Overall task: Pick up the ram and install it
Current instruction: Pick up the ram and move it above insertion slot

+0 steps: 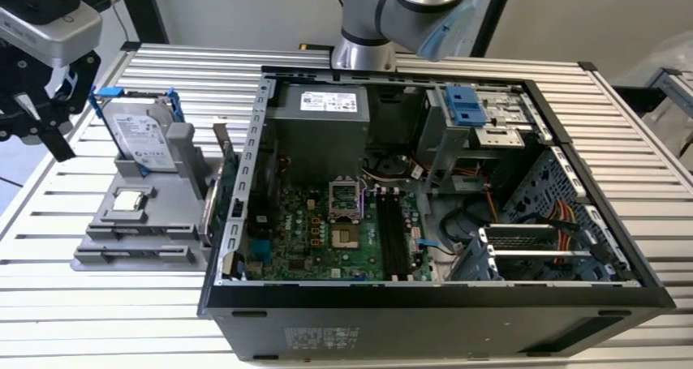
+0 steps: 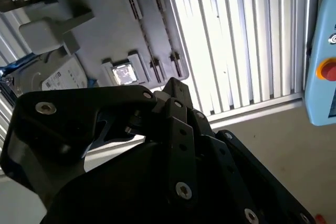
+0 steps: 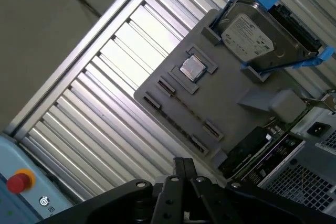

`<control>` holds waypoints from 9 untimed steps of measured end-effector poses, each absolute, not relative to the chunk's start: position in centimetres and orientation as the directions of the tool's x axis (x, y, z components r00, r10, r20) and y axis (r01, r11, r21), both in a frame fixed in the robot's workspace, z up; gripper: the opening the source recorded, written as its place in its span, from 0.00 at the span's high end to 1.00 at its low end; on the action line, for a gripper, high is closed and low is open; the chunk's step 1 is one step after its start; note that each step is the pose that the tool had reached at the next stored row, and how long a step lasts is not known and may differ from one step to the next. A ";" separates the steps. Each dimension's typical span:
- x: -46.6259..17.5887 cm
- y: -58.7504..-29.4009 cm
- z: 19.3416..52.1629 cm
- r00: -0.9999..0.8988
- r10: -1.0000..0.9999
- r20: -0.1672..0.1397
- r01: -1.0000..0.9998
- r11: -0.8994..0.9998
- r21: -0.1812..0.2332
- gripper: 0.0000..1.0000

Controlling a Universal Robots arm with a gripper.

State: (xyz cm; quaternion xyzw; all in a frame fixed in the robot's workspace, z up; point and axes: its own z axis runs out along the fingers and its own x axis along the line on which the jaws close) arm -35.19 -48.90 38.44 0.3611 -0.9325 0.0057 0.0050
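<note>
In the exterior view my black gripper (image 1: 54, 146) hangs high at the far left, above the table edge and left of the grey parts holder (image 1: 114, 231). In both wrist views its fingertips (image 2: 172, 85) (image 3: 182, 162) meet with nothing between them. A thin strip that I take for the ram (image 1: 214, 211) stands on edge in each of the holder's two long slots. The gripper is well apart from them.
The holder also carries a silver hard drive in a blue frame (image 1: 141, 134) (image 3: 252, 30) and a small square processor chip (image 1: 130, 199) (image 2: 124, 74) (image 3: 192, 68). The open computer case (image 1: 433, 296) lies at the exterior view's right, motherboard (image 1: 324, 231) exposed. A pendant with a red button (image 2: 328, 69) sits off the table.
</note>
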 end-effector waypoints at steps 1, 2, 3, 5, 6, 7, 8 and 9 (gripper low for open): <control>-35.2 -48.9 38.4 -0.734 -0.678 0.014 -0.679 0.734 -0.007 1.00; -35.2 -48.8 38.4 -0.730 -0.683 0.014 -0.683 0.730 -0.007 1.00; -35.2 -48.8 38.4 -0.727 -0.687 0.014 -0.687 0.727 -0.007 1.00; -35.2 -48.7 38.4 -0.719 -0.695 0.014 -0.695 0.719 -0.007 1.00; -35.2 -48.6 38.4 -0.715 -0.699 0.014 -0.699 0.715 -0.007 1.00; -35.2 -48.5 38.4 -0.711 -0.703 0.014 -0.704 0.711 -0.007 1.00; -35.2 -48.4 38.4 -0.706 -0.708 0.014 -0.708 0.706 -0.007 1.00; -35.2 -48.4 38.4 -0.702 -0.712 0.013 -0.712 0.702 -0.007 1.00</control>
